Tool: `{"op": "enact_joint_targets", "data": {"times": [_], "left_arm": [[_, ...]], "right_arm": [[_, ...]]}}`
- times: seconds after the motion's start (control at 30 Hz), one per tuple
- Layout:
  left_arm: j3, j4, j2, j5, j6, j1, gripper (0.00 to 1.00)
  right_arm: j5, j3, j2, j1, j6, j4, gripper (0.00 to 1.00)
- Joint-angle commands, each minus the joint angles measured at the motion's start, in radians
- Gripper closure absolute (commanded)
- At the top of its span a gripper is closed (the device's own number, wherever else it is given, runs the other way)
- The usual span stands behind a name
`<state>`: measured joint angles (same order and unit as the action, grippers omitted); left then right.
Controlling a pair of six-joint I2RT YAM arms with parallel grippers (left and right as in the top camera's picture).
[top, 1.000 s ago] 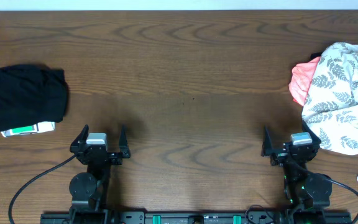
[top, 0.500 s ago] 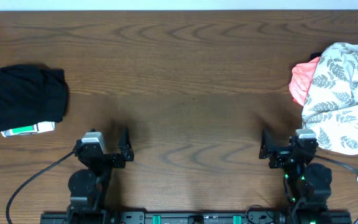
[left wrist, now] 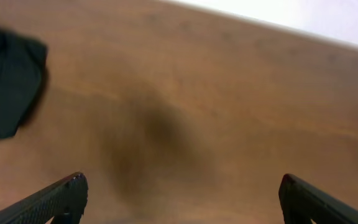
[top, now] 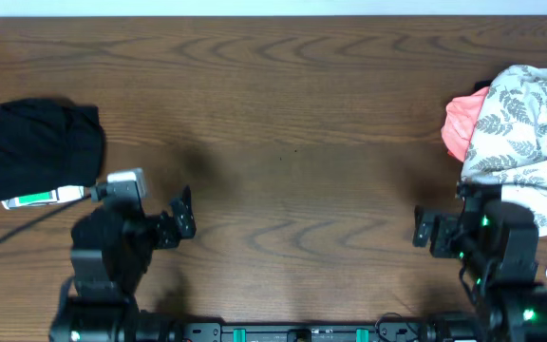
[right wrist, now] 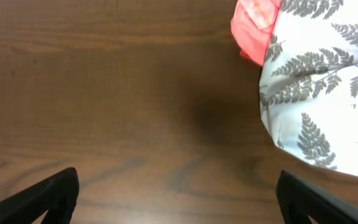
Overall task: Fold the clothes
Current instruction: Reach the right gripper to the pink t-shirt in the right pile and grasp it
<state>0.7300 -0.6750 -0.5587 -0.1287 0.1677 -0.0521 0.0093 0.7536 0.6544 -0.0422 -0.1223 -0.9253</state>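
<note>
Both spread, empty: left end effector [left wrist: 182,184], right end effector [right wrist: 178,177]; green-white label [top: 41,199] unreadable.

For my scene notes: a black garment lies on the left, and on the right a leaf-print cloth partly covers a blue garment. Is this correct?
The leaf-print cloth partly covers a salmon-pink garment, not a blue one; the right wrist view shows it. The rest is right.
</note>
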Motion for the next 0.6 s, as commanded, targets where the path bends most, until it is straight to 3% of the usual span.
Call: {"op": "enact_joint_targets", "data": {"times": [0.0,0.27,0.57], "left_arm": [[0.105,-0.064,-0.087,-0.01,-0.036,0.006,0.02],[0.131,-0.07,-0.132,-0.066,-0.035,0.006,0.02],[0.131,-0.013,-0.174,-0.062,-0.035,0.006,0.02]], "right_arm": [[-0.05,0.117,0.087,0.011,0.019,-0.03,0.01],[0.024,0.2,0.282,0.011,0.019,0.161,0.06],[0.217,0.655,0.951,0.019,0.026,0.087,0.05]]}}
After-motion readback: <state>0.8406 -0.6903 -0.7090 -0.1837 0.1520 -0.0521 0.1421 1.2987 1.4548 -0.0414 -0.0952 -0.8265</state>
